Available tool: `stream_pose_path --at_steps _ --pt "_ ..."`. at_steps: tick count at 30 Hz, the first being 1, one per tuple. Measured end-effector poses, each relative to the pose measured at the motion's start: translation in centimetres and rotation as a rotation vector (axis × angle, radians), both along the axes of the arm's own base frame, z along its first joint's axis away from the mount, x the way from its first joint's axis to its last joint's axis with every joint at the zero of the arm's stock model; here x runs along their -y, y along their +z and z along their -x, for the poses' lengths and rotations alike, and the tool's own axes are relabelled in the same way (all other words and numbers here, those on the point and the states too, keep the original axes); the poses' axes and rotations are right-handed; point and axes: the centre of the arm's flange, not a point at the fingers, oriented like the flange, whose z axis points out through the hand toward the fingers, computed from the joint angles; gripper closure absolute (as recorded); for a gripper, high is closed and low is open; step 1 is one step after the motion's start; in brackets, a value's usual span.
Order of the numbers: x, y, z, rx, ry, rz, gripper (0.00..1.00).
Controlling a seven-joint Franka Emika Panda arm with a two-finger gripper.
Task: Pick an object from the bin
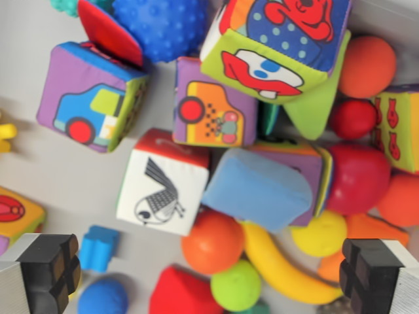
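There is only one view, from the camera on the wrist, looking straight down into the bin (78, 176) from close above. The toys fill the picture and only a bit of the bin's wall shows, at the top right corner. The two fingertips (49, 271) of the gripper (209, 275) frame the bottom corners.
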Motion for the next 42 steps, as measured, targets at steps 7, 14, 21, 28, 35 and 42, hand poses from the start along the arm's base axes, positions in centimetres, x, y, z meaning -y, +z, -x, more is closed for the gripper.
stream_pose_path --at_steps 7,14,21,28,35,42 --pt "0.4 -0.6 0.2 -0.002 0.069 0.000 0.00" --pt "0.7 -1.2 0.3 -0.002 0.143 0.001 0.00" --pt "1.1 -1.9 0.6 -0.004 0.222 0.001 0.00" --pt "1.5 -2.7 0.8 -0.006 0.315 0.001 0.00" --pt "1.9 -3.4 1.0 -0.007 0.405 0.001 0.00" --pt "2.4 -4.2 1.3 -0.009 0.501 0.001 0.00"
